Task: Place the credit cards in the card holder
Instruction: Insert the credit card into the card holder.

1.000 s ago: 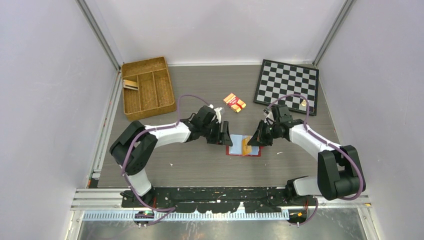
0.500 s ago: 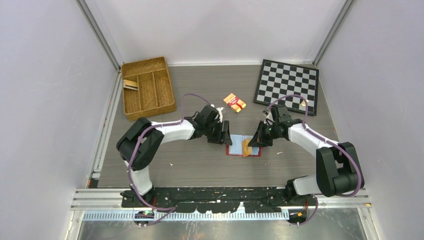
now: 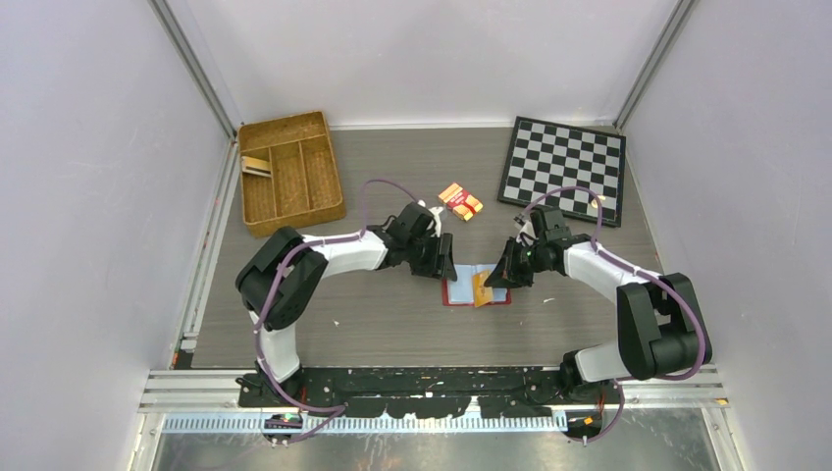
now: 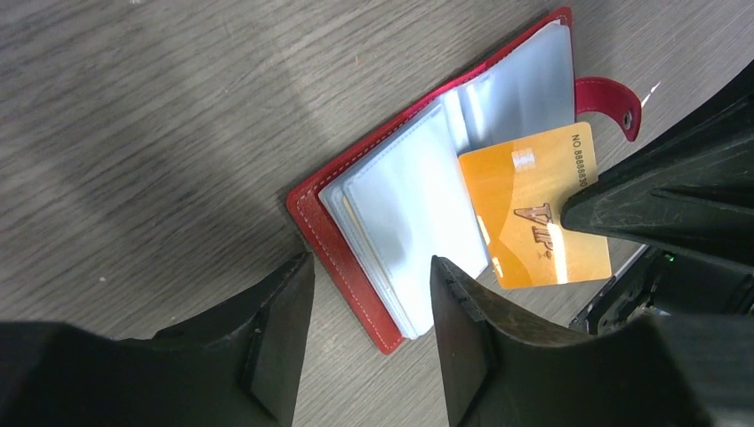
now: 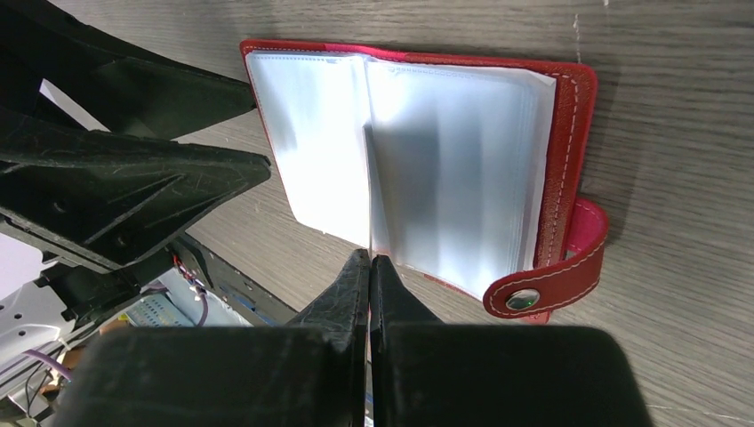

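Open card holder (image 4: pixel 400 205) lies flat on tabletop (image 4: pixel 133 107); right hand (image 5: pixel 369 262) pinches orange card (image 4: pixel 533 213) just over it; left hand (image 4: pixel 369 267) half open at its red edge, gripping nothing.

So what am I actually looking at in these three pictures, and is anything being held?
Those are two robot arms, left and right, bolted at the near edge of a table. The wide picture comes from a camera fixed above them. The other two come from small cameras on each wrist, showing that arm's own fingers up close. The right end effector is shut on an orange credit card, holding it over the open red card holder. The left end effector is open, by the holder's edge. Also on the table: a wicker tray, a chessboard and a small orange-and-red pack.
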Robot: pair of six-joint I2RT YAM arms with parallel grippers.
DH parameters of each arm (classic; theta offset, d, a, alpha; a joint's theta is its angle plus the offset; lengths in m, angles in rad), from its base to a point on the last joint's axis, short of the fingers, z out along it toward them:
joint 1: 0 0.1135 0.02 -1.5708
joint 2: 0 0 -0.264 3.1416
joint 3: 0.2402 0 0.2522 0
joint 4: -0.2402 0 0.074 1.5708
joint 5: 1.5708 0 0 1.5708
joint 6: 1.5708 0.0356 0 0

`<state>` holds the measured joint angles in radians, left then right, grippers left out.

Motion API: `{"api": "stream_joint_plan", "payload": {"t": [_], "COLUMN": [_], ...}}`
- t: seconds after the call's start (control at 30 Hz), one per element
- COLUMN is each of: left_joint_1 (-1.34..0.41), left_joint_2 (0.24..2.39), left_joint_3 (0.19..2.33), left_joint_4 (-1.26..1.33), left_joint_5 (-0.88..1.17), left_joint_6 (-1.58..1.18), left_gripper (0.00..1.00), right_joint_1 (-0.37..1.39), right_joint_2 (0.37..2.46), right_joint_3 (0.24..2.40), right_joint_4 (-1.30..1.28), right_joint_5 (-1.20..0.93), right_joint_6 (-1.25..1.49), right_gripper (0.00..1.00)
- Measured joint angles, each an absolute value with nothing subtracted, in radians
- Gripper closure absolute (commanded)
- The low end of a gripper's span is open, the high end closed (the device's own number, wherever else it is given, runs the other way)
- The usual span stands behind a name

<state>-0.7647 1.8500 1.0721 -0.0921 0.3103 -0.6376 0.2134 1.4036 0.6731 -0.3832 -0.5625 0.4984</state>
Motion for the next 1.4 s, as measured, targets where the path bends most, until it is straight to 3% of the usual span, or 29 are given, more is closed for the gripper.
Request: {"api": "stream_joint_plan", "payload": {"t": [0.37, 1.4], "left_joint_1": [-0.765, -0.766], "left_joint_2": [1.898, 1.953], "left_joint_3": [1.125, 1.208], "left_joint_4": [-0.109, -0.139], "left_joint_5": [0.285, 0.234], "left_joint_6": [-0.607, -0.538], "left_gripper": [0.68, 0.78], "right_joint_1": [0.211, 0.206], "right_joint_2": [1.408, 1.336], "right_joint_3": [0.669, 0.558], "right_joint_4": [-0.366, -0.239], "right_joint_5": [-0.576, -0.506], "right_joint_6": [0.498, 0.583], "right_gripper": [0.99, 1.0]}}
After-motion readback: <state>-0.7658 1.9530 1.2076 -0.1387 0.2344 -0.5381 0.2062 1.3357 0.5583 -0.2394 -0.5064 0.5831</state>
